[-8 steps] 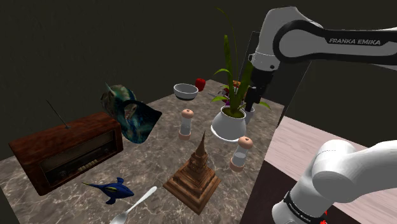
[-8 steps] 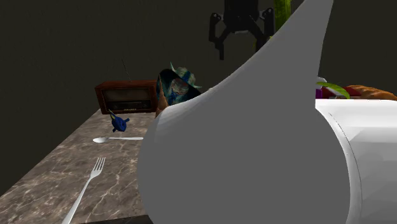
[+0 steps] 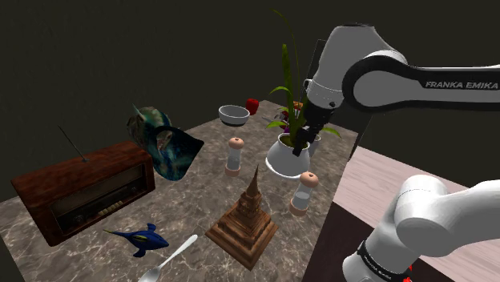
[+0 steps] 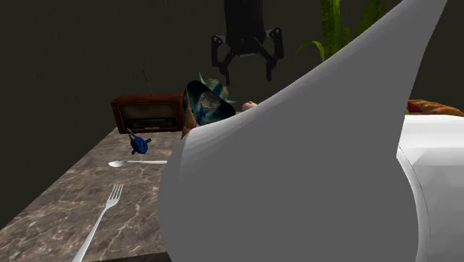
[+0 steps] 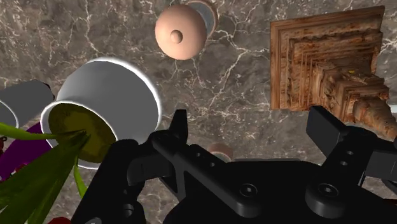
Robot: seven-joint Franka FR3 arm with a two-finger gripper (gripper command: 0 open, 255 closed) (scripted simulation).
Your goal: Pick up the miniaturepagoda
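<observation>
The miniature pagoda (image 3: 244,218) is a brown stepped tower with a thin spire, standing near the front edge of the marble table (image 3: 188,196). In the wrist view the pagoda (image 5: 331,63) lies ahead of the gripper and off toward one finger. My black gripper (image 3: 300,147) hangs above the white plant pot, up and right of the pagoda in the shoulder view. The gripper (image 4: 245,73) is open, and in the wrist view nothing sits between the spread fingers of the gripper (image 5: 251,127).
A white plant pot (image 3: 290,158) with green leaves stands under the hand. Two shakers (image 3: 235,155) (image 3: 304,193) flank the pagoda. Radio (image 3: 80,188), teal patterned object (image 3: 164,143), blue fish (image 3: 140,238), spoon (image 3: 170,255), bowl (image 3: 234,114). A big pale shape (image 4: 297,179) blocks the second exterior view.
The hand has moved down and to the shoulder view's left, toward the pagoda. In the second exterior view it shifted left and lower. The fingers stay apart.
</observation>
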